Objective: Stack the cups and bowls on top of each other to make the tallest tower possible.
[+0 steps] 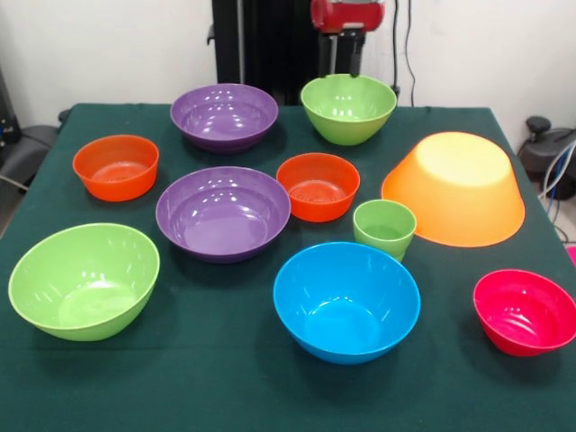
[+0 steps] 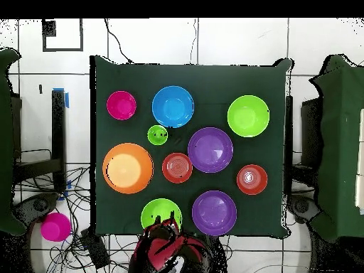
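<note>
One light-green cup (image 1: 384,229) (image 2: 157,134) stands upright mid-table, apart from the bowls round it. All bowls sit singly, none stacked: two purple (image 1: 223,212) (image 1: 224,115), two light green (image 1: 84,279) (image 1: 348,106), two orange-red (image 1: 116,166) (image 1: 318,185), one blue (image 1: 346,301), one pink-red (image 1: 526,310). The large orange-yellow bowl (image 1: 454,187) (image 2: 127,168) lies mouth down. My gripper (image 1: 346,54) hangs drawn back at the table's far edge, just above the far green bowl, holding nothing that I can see.
The dark green tablecloth (image 1: 225,378) covers the whole table. The red arm (image 2: 167,245) is bunched at the robot-side edge. A pink round thing (image 2: 55,227) lies on the floor off the table, among cables.
</note>
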